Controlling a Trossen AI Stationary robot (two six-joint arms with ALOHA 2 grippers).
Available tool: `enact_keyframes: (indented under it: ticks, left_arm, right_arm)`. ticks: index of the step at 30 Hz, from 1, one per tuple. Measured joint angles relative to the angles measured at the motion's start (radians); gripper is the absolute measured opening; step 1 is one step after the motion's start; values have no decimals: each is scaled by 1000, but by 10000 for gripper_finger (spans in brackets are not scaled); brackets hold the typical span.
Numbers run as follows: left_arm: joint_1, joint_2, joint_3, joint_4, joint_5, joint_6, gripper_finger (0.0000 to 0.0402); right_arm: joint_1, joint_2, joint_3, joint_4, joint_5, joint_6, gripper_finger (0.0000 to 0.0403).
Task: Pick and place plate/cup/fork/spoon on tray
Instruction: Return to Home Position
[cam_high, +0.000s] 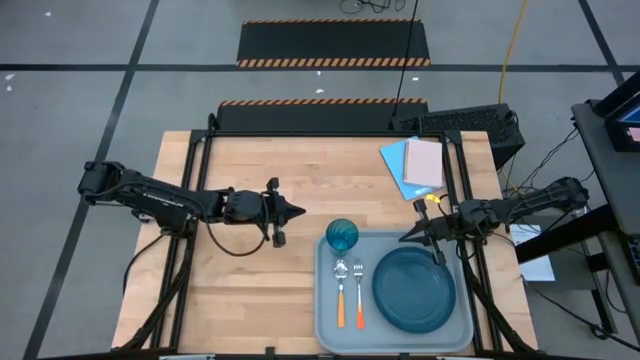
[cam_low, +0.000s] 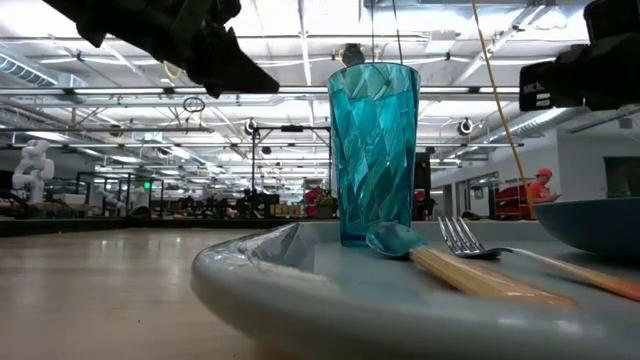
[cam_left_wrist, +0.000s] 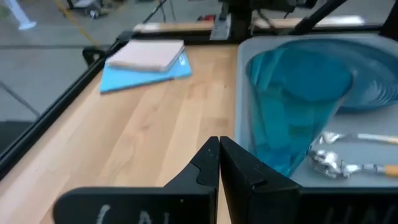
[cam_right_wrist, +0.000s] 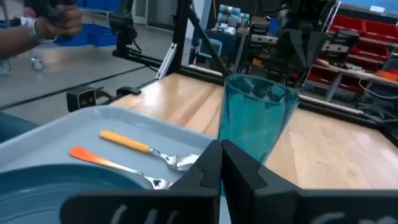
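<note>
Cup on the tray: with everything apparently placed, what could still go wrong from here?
1. The cup stands upright in the tray's corner, tall and narrow; the left gripper, fingers shut, sits just beside it, so a careless sweep might tip it.
2. The right gripper, fingers shut, hangs over the plate's rim; dropping lower could knock it toward the fork and spoon.

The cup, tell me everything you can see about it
The cup is a small translucent teal-blue tumbler, plastic or glass by its look, with faceted, slanted ridges on its wall and a rim wider than its base. It looks empty. It stands upright in a far corner of the tray, beside the bowl end of the spoon. Neither gripper touches it.
</note>
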Motion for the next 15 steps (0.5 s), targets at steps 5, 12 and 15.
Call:
enact_keyframes:
  ticks: [5,12,15]
  left_arm:
    - [-5,-56,-6,-33,-21,-8,17]
    - [-3,-153,-191,138,-36,-27,16]
    - [9,-213,-280,191,-37,-46,16]
  right_arm:
    - [-10,-30,0,-27,-1,4,0]
    - [-10,-41,-15,-29,19,9,0]
    - [-10,-41,-15,-31,29,8,0]
